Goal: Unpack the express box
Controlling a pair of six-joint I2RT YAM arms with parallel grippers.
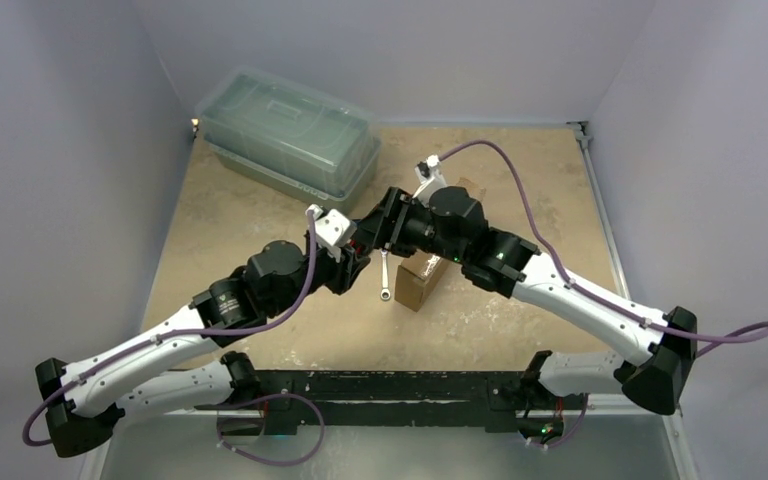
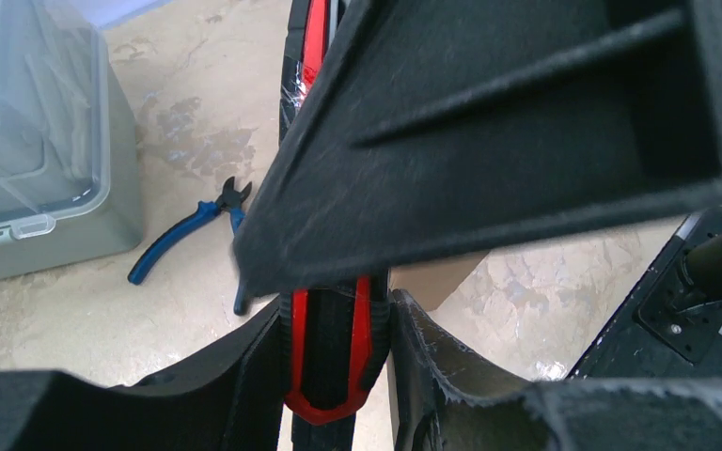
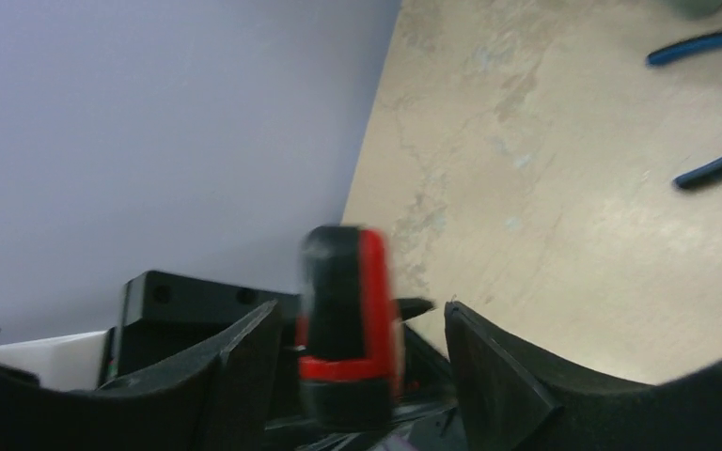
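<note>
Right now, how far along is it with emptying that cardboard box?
Already out on the table: blue pliers and a wrench. The left gripper holds a red-and-black tool. The express box is mostly hidden under the right arm, so what remains inside can't be seen.
</note>
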